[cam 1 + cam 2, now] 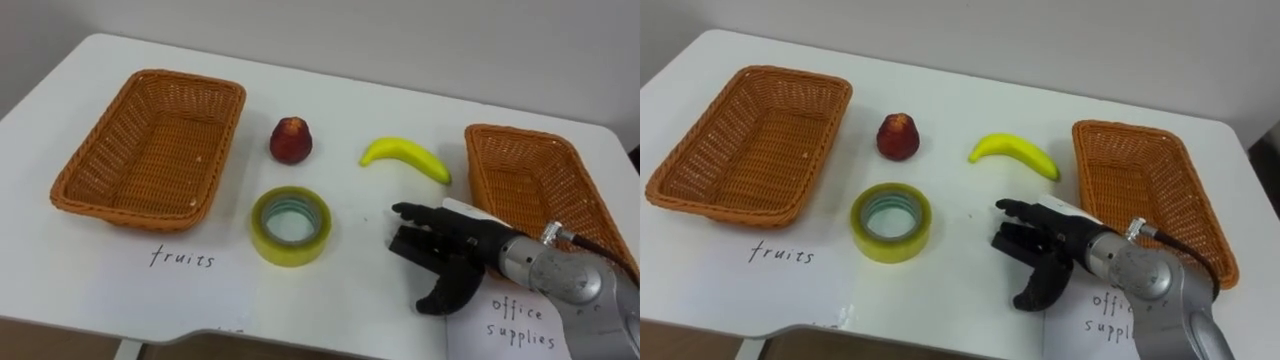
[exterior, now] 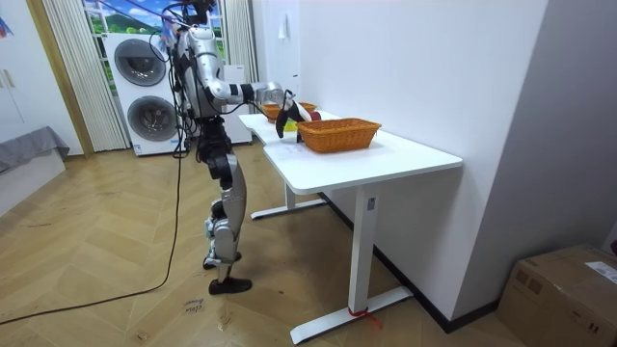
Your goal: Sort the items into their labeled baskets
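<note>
Bright, even light w/ soft shadows

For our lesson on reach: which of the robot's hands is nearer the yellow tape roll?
Right. The right hand is open just to the right of the tape roll, beside the office-supplies basket; the left hand is back off the table, farther away.

right hand [image 1: 1042, 252] — fingers spread | tape roll [image 1: 890, 223] to its left, apart

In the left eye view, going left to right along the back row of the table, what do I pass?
fruits basket → red apple → banana → office supplies basket
</note>
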You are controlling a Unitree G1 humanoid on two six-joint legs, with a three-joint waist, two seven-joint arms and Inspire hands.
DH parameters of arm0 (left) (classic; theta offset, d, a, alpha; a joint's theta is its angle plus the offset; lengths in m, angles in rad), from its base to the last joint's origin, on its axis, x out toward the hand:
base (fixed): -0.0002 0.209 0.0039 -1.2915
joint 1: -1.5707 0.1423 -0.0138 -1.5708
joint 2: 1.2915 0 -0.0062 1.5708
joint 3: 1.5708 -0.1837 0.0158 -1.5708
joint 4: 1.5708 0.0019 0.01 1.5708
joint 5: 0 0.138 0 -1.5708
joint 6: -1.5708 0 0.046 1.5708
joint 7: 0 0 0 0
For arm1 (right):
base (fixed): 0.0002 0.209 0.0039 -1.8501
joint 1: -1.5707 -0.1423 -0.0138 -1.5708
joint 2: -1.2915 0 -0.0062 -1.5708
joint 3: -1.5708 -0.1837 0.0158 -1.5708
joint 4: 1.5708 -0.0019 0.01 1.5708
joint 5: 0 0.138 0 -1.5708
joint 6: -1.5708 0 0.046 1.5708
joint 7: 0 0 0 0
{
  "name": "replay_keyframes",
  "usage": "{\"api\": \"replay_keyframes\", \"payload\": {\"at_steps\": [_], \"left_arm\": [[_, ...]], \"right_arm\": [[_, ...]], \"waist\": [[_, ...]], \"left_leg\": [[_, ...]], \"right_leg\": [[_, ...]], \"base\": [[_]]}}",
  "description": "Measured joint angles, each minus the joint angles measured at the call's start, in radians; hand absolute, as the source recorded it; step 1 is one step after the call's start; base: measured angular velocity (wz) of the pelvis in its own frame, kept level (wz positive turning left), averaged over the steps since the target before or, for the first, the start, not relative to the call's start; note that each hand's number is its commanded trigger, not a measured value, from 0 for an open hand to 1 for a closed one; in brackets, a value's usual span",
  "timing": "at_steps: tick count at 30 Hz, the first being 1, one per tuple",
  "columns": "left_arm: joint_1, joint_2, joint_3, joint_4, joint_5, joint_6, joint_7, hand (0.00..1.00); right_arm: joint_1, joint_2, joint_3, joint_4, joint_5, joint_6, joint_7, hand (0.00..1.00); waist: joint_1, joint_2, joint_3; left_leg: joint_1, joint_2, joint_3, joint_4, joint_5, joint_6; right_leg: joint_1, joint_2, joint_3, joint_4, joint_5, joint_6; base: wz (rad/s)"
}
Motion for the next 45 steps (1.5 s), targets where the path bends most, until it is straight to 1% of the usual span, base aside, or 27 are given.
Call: {"api": "replay_keyframes", "payload": {"at_steps": [3, 8, 12, 17, 20, 24, 29, 31, 33, 36, 42, 44, 45], "left_arm": [[-0.003, 0.001, 0.000, 0.000, 0.000, 0.000, 0.002, 0.00], [-0.007, 0.001, -0.001, 0.001, 0.001, 0.002, 0.004, 0.00], [-0.018, 0.001, -0.001, 0.001, 0.001, 0.004, 0.004, 0.00], [-0.028, 0.001, -0.001, 0.002, 0.001, 0.025, 0.004, 0.00], [-0.033, 0.001, -0.001, 0.002, 0.001, 0.029, 0.004, 0.00], [-0.033, 0.001, -0.001, 0.002, 0.001, 0.029, 0.007, 0.00], [-0.034, -0.001, -0.001, 0.002, 0.001, 0.030, 0.011, 0.00], [-0.034, -0.001, 0.000, 0.002, 0.001, 0.032, 0.011, 0.00], [-0.034, -0.001, 0.000, 0.002, 0.001, 0.041, 0.011, 0.00], [-0.033, -0.001, 0.000, 0.000, 0.002, 0.050, 0.009, 0.00], [-0.033, -0.001, 0.003, -0.006, 0.003, 0.060, 0.001, 0.00], [-0.034, -0.001, 0.009, -0.015, 0.004, 0.063, -0.001, 0.00], [-0.035, -0.001, 0.012, -0.020, 0.004, 0.064, -0.002, 0.00]], "right_arm": [[-0.002, 0.000, 0.006, 0.000, -0.011, 0.000, -0.004, 0.00], [-0.010, 0.000, 0.016, 0.000, -0.042, 0.002, -0.004, 0.00], [-0.042, 0.000, 0.034, 0.013, -0.079, 0.022, 0.004, 0.00], [-0.060, 0.000, 0.035, 0.014, -0.095, 0.045, 0.024, 0.00], [-0.067, 0.000, 0.035, 0.013, -0.127, 0.047, 0.039, 0.00], [-0.080, 0.000, 0.035, 0.014, -0.129, 0.067, 0.057, 0.00], [-0.084, 0.000, 0.035, 0.014, -0.155, 0.068, 0.075, 0.00], [-0.093, 0.000, 0.035, 0.018, -0.159, 0.076, 0.085, 0.00], [-0.111, 0.000, 0.035, 0.028, -0.162, 0.086, 0.097, 0.00], [-0.115, 0.000, 0.036, 0.031, -0.182, 0.090, 0.104, 0.00], [-0.120, 0.000, 0.036, 0.031, -0.238, 0.110, 0.135, 0.00], [-0.122, 0.000, 0.036, 0.030, -0.261, 0.110, 0.147, 0.00], [-0.122, 0.000, 0.037, 0.028, -0.282, 0.111, 0.158, 0.00]], "waist": [[0.001, -0.007, 0.0025], [0.007, -0.008, 0.0024], [0.007, -0.008, 0.0024], [0.015, -0.005, 0.0023], [0.019, -0.004, 0.0015], [0.020, -0.003, 0.0013], [0.025, -0.001, 0.0006], [0.025, 0.001, -0.0001], [0.026, 0.002, -0.0003], [0.030, 0.002, -0.0003], [0.033, 0.000, -0.0018], [0.041, -0.004, -0.0046], [0.048, -0.004, -0.0046]], "left_leg": [[-0.002, -0.001, -0.001, 0.000, 0.000, 0.000], [-0.003, -0.002, 0.000, -0.001, 0.000, 0.001], [-0.003, -0.001, -0.001, -0.001, 0.000, 0.001], [-0.003, -0.001, -0.005, -0.003, 0.000, 0.002], [-0.004, 0.000, -0.006, -0.003, 0.000, 0.002], [-0.004, 0.000, -0.006, -0.004, 0.000, 0.002], [-0.003, 0.000, -0.006, -0.003, 0.000, 0.002], [-0.004, 0.000, -0.006, -0.003, 0.000, 0.002], [-0.004, 0.000, -0.006, -0.003, 0.001, 0.003], [-0.004, 0.000, -0.005, -0.003, 0.001, 0.003], [-0.004, -0.001, -0.004, -0.003, 0.001, 0.003], [-0.004, 0.000, 0.000, -0.003, 0.001, 0.003], [-0.004, 0.000, 0.004, -0.003, 0.001, 0.003]], "right_leg": [[-0.002, -0.001, 0.000, 0.000, 0.001, 0.001], [-0.005, 0.003, 0.001, 0.002, 0.002, 0.003], [-0.006, 0.004, 0.001, 0.005, 0.002, 0.003], [-0.008, 0.005, 0.002, 0.006, 0.002, 0.003], [-0.008, 0.005, 0.002, 0.007, 0.002, 0.003], [-0.009, 0.005, 0.002, 0.008, 0.002, 0.003], [-0.010, 0.005, 0.002, 0.011, 0.002, 0.003], [-0.014, 0.004, 0.003, 0.018, 0.002, 0.003], [-0.016, 0.004, 0.005, 0.019, 0.002, 0.003], [-0.016, 0.004, 0.006, 0.019, 0.002, 0.003], [-0.017, 0.004, 0.007, 0.020, 0.002, 0.003], [-0.019, 0.005, 0.010, 0.021, 0.002, 0.003], [-0.020, 0.006, 0.015, 0.021, 0.002, 0.003]], "base": [[0.00], [0.00], [0.00], [0.00], [0.00], [0.00], [0.00], [0.00], [0.00], [0.00], [0.00], [-0.06], [-0.07]]}}
